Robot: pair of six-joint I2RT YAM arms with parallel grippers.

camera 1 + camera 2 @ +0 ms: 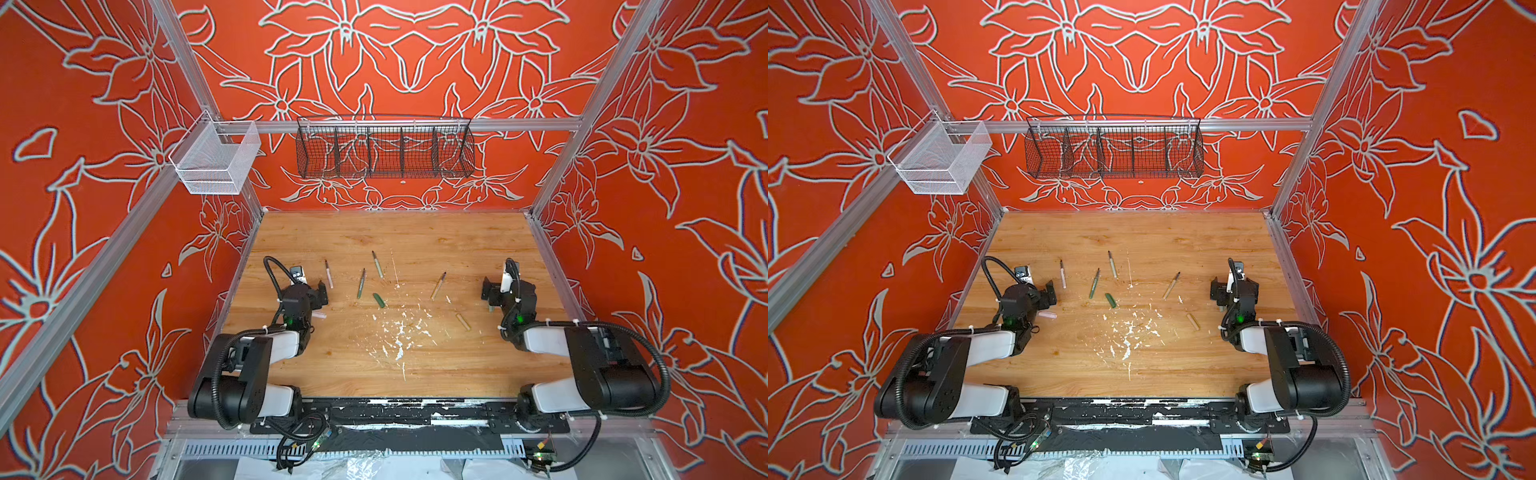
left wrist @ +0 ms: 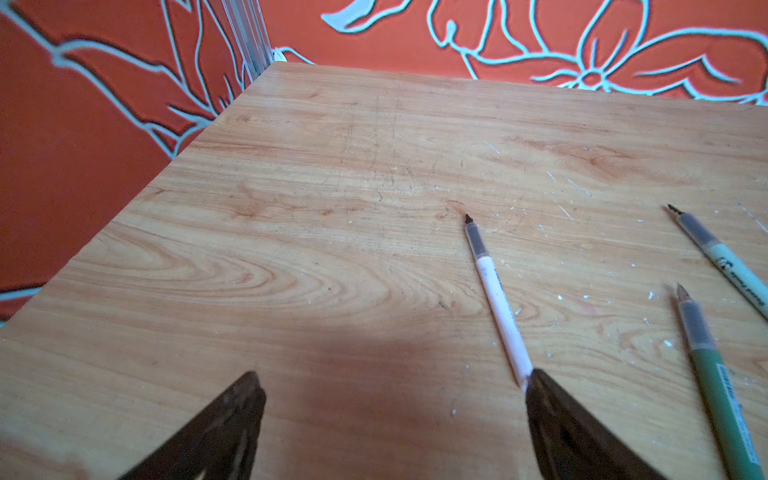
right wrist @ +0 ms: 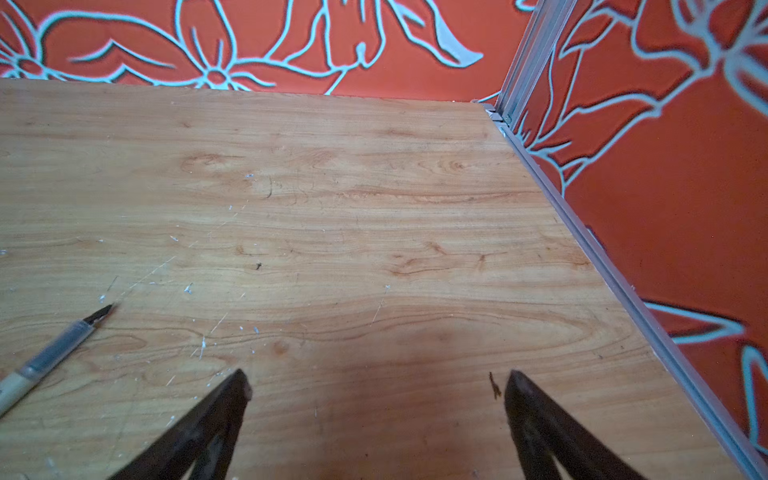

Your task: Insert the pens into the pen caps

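Both arms sit folded low at the side edges of the table [image 1: 415,232], wrists aimed at the back wall. I see the left gripper [image 2: 395,382] with jaws wide apart and nothing between them. The right gripper [image 3: 376,380] is the same, over bare wood.

The pale pink pen [image 2: 496,299] lies just beside the left gripper, its rear end hidden behind one of its fingers [image 2: 540,390]. The dark green pen [image 1: 361,283] and light green pen [image 1: 377,264] are mid-table, with the dark green cap [image 1: 379,300] just beside the dark green pen's rear end. The tan pen [image 1: 438,285] is right of centre and cut off at the frame edge in the right wrist view. The tan cap [image 1: 463,322] lies apart from it.

The pale pink cap [image 1: 1047,316] pokes out from under the left wrist, partly hidden. There's a small greenish bit [image 1: 491,308] under the right gripper; I can't tell what it is. White paint flecks [image 1: 399,332] lie between the arms.
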